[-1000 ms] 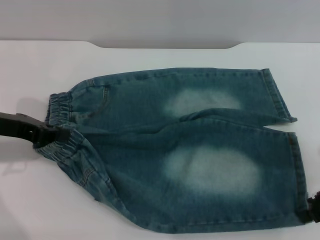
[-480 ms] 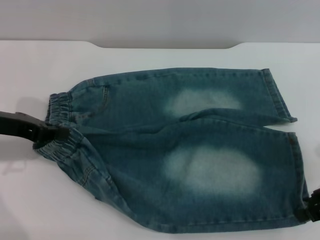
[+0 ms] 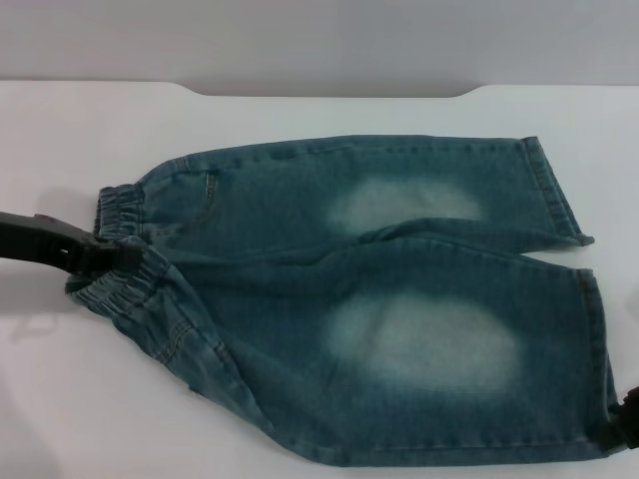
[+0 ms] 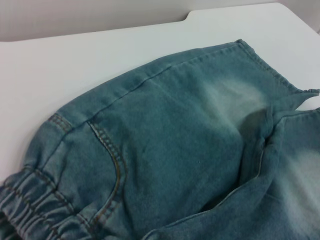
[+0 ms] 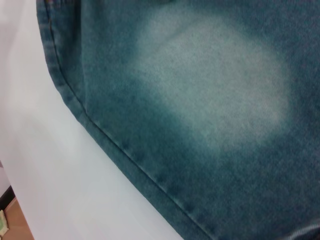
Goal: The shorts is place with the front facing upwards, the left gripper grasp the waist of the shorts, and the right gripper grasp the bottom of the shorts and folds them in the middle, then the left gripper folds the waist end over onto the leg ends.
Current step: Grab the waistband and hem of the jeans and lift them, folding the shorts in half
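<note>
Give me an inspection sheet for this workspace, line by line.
Surface: white table, bare around the garment.
Job's things: the shorts lie spread front up, faded patches showing; the waist towards the robot's left, the leg ends towards its right.
Clutter: nothing seen.
Grippers: the left pincer is at the waist band; the right pincer sits at the near leg's hem corner, mostly out of frame.
Cables: nothing seen.
Surroundings: plain grey wall behind the table.
</note>
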Available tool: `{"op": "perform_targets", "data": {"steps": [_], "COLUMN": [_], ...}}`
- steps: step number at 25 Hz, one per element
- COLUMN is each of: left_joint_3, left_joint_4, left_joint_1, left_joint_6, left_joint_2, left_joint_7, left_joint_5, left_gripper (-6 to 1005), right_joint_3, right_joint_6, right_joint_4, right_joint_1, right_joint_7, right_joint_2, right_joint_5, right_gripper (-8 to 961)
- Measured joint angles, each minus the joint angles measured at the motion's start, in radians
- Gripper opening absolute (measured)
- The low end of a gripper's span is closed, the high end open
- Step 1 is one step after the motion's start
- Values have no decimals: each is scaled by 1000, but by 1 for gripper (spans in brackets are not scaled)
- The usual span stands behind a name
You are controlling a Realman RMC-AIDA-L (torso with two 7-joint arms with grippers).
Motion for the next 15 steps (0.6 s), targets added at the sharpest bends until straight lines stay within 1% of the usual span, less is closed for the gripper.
{"op": "perform_targets", "data": {"steps": [4, 10, 15], "left_joint_3": [0, 0, 0], "left_joint_4": [-2, -2, -2], "left_joint_1": [-3, -5, -6], "left_joint_6": [-4, -12, -19], "left_joint_2": [0, 0, 0], "left_joint_7": [0, 0, 0], "left_joint_5": [0, 0, 0], "left_gripper": [38, 38, 38], "right_joint_3": [-6, -20, -23], "right_joint_6": [2, 15, 24], "right_joint_4": [0, -5, -4], "right_joint_1": [0, 0, 1], "right_joint_7": [1, 2, 2], "right_joint_2": [-2, 0, 0], "right_joint_5": [-3, -12, -12], "right_gripper": [376, 168, 18]}}
